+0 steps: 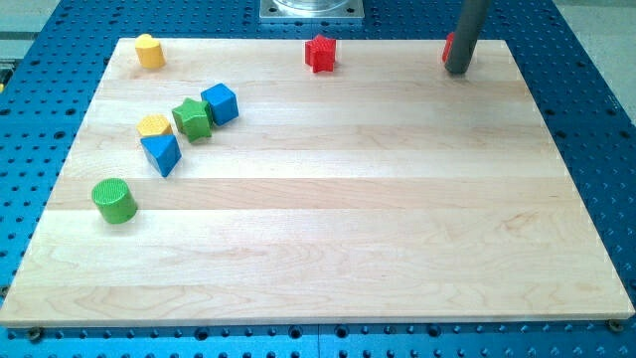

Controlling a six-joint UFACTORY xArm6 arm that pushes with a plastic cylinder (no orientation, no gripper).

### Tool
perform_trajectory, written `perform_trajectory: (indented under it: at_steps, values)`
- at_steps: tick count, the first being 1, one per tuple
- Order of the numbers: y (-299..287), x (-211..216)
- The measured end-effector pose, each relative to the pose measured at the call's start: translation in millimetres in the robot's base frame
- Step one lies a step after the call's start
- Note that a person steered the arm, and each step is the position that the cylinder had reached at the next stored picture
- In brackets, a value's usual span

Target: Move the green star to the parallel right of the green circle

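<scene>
The green star (pixel 192 118) lies at the board's upper left, touching a blue cube (pixel 221 102) on its right and close to a yellow block (pixel 154 126) on its left. The green circle (pixel 114 200), a short cylinder, stands lower left, below the star. My tip (pixel 458 70) rests near the board's top right edge, far to the right of the star, right beside a red block (pixel 449 47) that the rod mostly hides.
A blue triangular block (pixel 161 153) lies just below the yellow block. A yellow cylinder-like block (pixel 149 51) sits at the top left corner. A red star-like block (pixel 320 54) sits at top centre. The wooden board (pixel 338 229) lies on a blue perforated table.
</scene>
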State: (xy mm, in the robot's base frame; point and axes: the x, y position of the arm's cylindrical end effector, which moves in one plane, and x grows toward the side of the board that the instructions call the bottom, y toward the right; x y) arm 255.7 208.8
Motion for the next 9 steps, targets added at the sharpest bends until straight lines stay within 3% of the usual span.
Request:
perform_trajectory:
  at_steps: [2, 3, 4, 5, 6, 8, 9]
  values:
    - [-2.8, 2.0]
    - [-71.7, 39.7]
    - [-87.7, 21.4]
    - [-224.0, 21.5]
    - [-312.6, 29.0]
    - [-296.9, 153.6]
    - [-297.6, 111.0]
